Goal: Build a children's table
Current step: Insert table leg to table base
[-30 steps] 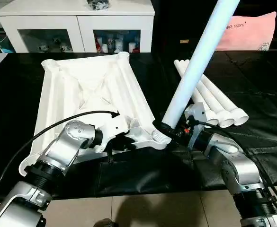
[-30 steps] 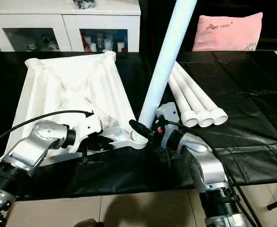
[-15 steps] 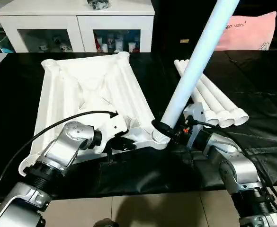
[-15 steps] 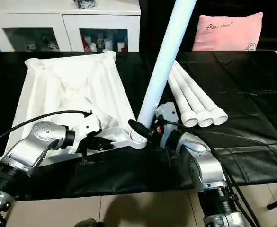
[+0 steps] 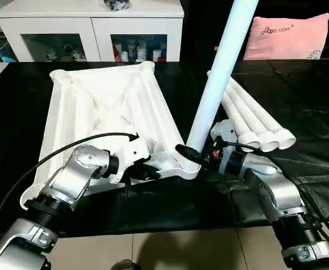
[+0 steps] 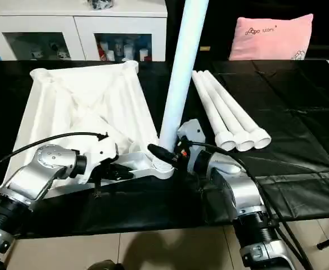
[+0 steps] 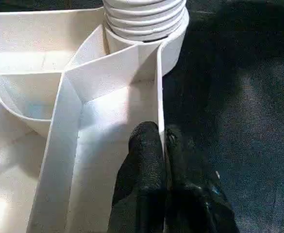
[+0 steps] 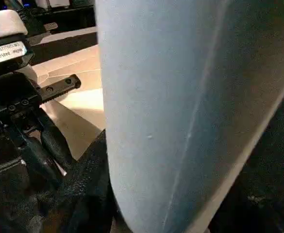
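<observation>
**Children's table — first leg at its socket, three to go**

Item 1: tabletop (image 5: pixel 105 112), lying underside up on the black-covered desk (image 5: pixel 299 90). My left hand (image 5: pixel 144 171) is pinched shut on the thin rim wall near the front corner, steadying it.

Item 2: leg (image 5: pixel 217 79), held low down in my right hand (image 5: pixel 193 156), standing nearly upright with its ribbed end in the near corner socket (image 5: pixel 188 166). Whether it is fully seated I cannot tell.

Item 3: three spare legs (image 5: pixel 254 121), side by side on the desk, just beyond my right arm — none fitted yet.

Surroundings: white cabinet (image 5: pixel 91 28) and pink cushion (image 5: pixel 291 36) behind the desk. Nothing blocks the other sockets; my own left forearm and its cable cross the tabletop's near edge.
</observation>
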`<state>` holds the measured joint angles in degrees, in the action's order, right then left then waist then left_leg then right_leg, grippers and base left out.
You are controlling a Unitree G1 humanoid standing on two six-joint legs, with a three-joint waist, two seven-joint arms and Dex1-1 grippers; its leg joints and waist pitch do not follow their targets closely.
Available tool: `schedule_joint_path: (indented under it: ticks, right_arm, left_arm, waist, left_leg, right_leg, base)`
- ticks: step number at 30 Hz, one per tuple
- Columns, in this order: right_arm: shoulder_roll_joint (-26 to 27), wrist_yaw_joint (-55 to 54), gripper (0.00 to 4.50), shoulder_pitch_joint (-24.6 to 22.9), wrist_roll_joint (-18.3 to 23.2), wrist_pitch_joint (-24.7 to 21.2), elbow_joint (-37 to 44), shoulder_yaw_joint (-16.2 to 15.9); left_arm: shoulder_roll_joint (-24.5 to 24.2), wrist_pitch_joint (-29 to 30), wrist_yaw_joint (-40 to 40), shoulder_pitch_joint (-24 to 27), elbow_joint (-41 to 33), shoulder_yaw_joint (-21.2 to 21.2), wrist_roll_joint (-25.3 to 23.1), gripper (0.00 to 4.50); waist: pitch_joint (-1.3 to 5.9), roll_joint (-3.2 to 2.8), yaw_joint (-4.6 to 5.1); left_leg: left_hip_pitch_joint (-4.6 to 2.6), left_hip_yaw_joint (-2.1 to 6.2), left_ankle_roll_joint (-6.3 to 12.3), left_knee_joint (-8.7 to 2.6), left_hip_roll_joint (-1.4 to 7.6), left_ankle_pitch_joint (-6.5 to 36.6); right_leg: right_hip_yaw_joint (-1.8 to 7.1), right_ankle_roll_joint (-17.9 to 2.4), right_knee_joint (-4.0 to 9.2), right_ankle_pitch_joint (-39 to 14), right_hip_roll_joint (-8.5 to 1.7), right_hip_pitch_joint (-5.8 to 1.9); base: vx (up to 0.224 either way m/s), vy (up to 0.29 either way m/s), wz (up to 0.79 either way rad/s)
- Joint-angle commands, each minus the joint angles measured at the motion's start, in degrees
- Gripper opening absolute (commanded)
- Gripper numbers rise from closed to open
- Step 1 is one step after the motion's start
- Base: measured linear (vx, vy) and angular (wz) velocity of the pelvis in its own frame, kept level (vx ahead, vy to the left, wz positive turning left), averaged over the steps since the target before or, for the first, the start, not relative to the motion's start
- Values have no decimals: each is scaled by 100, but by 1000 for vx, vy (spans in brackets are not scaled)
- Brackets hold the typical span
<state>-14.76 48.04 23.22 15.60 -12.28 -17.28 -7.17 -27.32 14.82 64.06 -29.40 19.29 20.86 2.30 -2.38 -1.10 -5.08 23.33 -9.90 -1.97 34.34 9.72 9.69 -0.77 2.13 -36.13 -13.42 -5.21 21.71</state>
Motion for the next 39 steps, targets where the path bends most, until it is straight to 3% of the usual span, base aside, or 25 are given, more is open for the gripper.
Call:
schedule_joint_path:
  ticks: [1,5,15,22,29,34,35,38,39]
  right_arm:
    - [78,35,193,27,167,-195,-238,5]
    - [175,-43,193,187,577,-476,-469,487]
    - [244,4,193,204,1074,-887,-780,980]
    - [310,-15,193,-13,1046,-690,-1049,1056]
    - [567,-206,193,-560,1182,-170,-908,1333]
    - [609,-259,193,-1006,866,337,-574,1162]
    - [575,-249,193,-1085,743,438,-524,1072]
    - [289,-210,193,-1420,93,912,-349,538]
    - [289,-210,193,-1420,93,912,-349,538]
  left_arm:
    - [20,-106,51,-139,-114,-22,-11,0]
    - [10,-82,69,-124,-143,-31,1,0]
    - [20,-54,54,-136,-136,-28,-7,0]
    - [56,-29,-90,-201,-66,-81,-42,0]
    - [133,-19,-317,-305,103,-161,-96,0]
    - [151,-35,-342,-371,200,-183,-112,0]
    - [151,-42,-345,-379,216,-185,-116,0]
    - [151,-80,-351,-413,300,-193,-137,0]
    - [151,-80,-351,-413,300,-193,-137,0]
  waist:
    - [361,51,18]
    - [364,29,27]
    - [381,38,9]
    - [372,39,-1]
    - [362,-5,-18]
    - [358,-13,-36]
    - [354,-30,-44]
    - [354,-10,-82]
    - [349,-10,-83]
  left_leg:
    - [-190,45,281,-413,269,781]
    - [-198,49,259,-417,273,823]
    - [-195,38,294,-397,269,641]
    - [-201,35,240,-411,277,765]
    - [-216,45,123,-445,290,1043]
    - [-221,57,21,-475,292,1228]
    - [-215,58,16,-477,292,1217]
    - [-221,54,11,-467,287,1151]
    - [-216,56,18,-470,286,1156]
  right_leg:
    - [103,-1582,334,349,-242,-165]
    - [96,-1631,336,271,-239,-155]
    - [87,-1677,313,499,-241,-167]
    - [87,-1662,329,306,-252,-155]
    - [93,-1605,357,126,-258,-135]
    - [94,-1514,375,11,-251,-130]
    - [95,-1504,378,24,-255,-125]
    - [98,-1385,390,145,-245,-134]
    - [101,-1380,388,139,-247,-139]
  base:
    - [0,0,0]
    - [0,0,0]
    - [0,0,0]
    - [0,0,0]
    - [0,0,0]
    - [0,0,0]
    - [0,0,0]
    - [0,0,0]
    - [0,0,0]
